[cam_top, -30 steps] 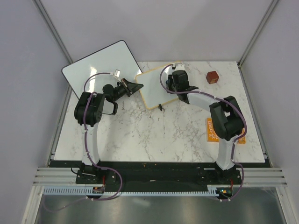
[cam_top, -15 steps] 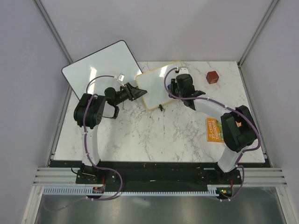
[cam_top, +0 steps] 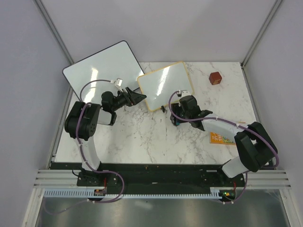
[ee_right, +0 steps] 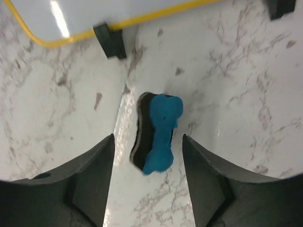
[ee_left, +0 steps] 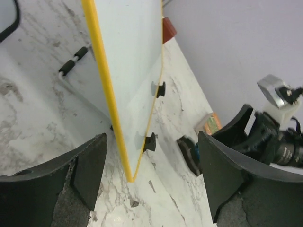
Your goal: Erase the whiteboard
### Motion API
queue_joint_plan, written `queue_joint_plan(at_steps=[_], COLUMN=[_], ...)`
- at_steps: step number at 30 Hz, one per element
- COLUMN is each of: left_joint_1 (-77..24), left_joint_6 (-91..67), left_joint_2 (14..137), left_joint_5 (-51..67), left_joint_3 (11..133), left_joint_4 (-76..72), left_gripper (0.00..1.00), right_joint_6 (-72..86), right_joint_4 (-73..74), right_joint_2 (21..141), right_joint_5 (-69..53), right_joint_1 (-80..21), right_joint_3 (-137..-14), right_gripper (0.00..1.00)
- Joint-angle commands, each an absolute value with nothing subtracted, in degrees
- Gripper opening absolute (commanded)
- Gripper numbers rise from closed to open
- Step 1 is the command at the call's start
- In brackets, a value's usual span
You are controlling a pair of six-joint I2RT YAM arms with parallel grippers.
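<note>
The whiteboard (cam_top: 165,84), with its tan frame and small black feet, rests on the marble table, and its face shows no writing. In the left wrist view its yellow-edged corner (ee_left: 124,161) lies between my spread fingers without touching them. My left gripper (cam_top: 138,97) (ee_left: 151,189) is open at the board's left corner. A blue eraser with a black felt side (ee_right: 157,134) lies on the table just in front of the board. It also shows in the left wrist view as a dark pad (ee_left: 188,153). My right gripper (cam_top: 176,117) (ee_right: 148,142) is open, its fingers on either side of the eraser and apart from it.
A larger white board (cam_top: 102,68) with a thin black frame leans off the table's back left corner. A red-brown block (cam_top: 215,78) sits at the back right. An orange flat packet (cam_top: 221,135) lies under the right forearm. The table's edges are ringed by grey walls.
The left gripper has let go of the whiteboard's corner and opened. The right arm has drawn back off the board toward the near side, left the eraser on the table and opened.
</note>
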State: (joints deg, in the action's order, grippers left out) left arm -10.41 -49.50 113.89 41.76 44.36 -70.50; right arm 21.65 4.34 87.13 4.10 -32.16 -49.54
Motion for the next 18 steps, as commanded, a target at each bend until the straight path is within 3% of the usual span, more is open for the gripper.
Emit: queue_joint_plan(at_steps=[1,8,11,14,16,18], left_joint_1=[-10.11,-10.81,-11.34,-11.60,-11.69,-11.69], left_joint_6=[-38.86,-31.21,-28.57,-27.25,-26.64,-26.37], left_joint_2=[106.54,101.18,98.98,97.74,97.65,97.91], left_joint_5=[32.54,23.13,18.03,14.95,14.50,14.68], left_joint_3=[43.50,43.07,42.80,42.54,42.63,42.80], left_joint_4=[-55.74,-42.73,-38.77,-37.00,-36.57,-36.47], left_gripper=[0.84,0.85,0.91,0.92,0.99,0.99], right_joint_6=[24.69,26.11,24.53,22.68,21.72,20.75], right_joint_4=[4.14,2.64,2.55,2.55,2.64,2.81], right_joint_2=[85.86,90.79,92.19,93.51,94.83,95.62], right_joint_5=[3.69,5.62,7.99,11.32,12.82,13.01], right_joint_1=[-34.98,-37.35,-37.18,-37.18,-37.18,-37.00], right_joint_3=[-43.51,-42.71,-45.61,-49.91,-53.43,-56.49], right_gripper=[0.70,0.79,0.79,0.78,0.74,0.67])
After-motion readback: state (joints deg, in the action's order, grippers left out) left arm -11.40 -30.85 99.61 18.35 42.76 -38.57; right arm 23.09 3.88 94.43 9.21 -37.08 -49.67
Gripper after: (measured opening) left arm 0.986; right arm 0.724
